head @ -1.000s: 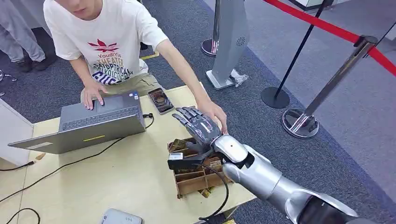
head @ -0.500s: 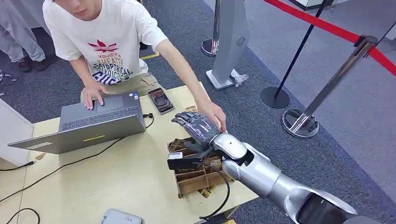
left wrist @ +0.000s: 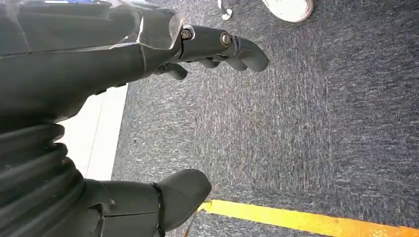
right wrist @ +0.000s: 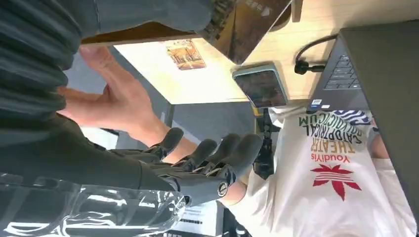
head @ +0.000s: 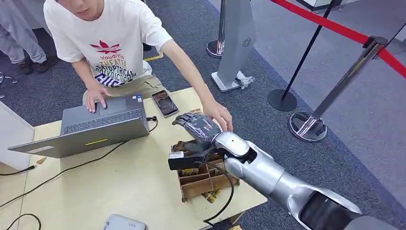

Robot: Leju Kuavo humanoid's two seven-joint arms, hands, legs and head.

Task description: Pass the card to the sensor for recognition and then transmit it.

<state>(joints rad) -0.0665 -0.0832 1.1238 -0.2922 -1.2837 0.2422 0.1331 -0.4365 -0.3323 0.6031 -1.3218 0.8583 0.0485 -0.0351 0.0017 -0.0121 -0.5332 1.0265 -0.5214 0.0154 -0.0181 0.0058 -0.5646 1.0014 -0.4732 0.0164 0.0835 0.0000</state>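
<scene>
My right hand (head: 200,128) hovers over the far end of a wooden compartment box (head: 206,187) near the table's right edge. Its fingers reach forward and spread, and the thumb points down into the box. Brown-gold cards (head: 181,147) stand in the box. In the right wrist view one such card (right wrist: 247,22) lies just off the thumb tip, while the fingers (right wrist: 207,153) stay far from it. Whether the thumb touches it is unclear. My left hand (left wrist: 99,59) hangs over grey carpet with nothing in it.
A person sits across the table, one hand (head: 218,115) beside my right hand, the other on a laptop (head: 95,124). A phone (head: 165,103) and a loose picture card (head: 195,111) lie beyond the box. A white-grey device (head: 123,223) sits at the near edge. Cables cross the table.
My right hand has sunk and shifted a little left over the box, its fingers curling forward. The person's hand has stayed beside it.
</scene>
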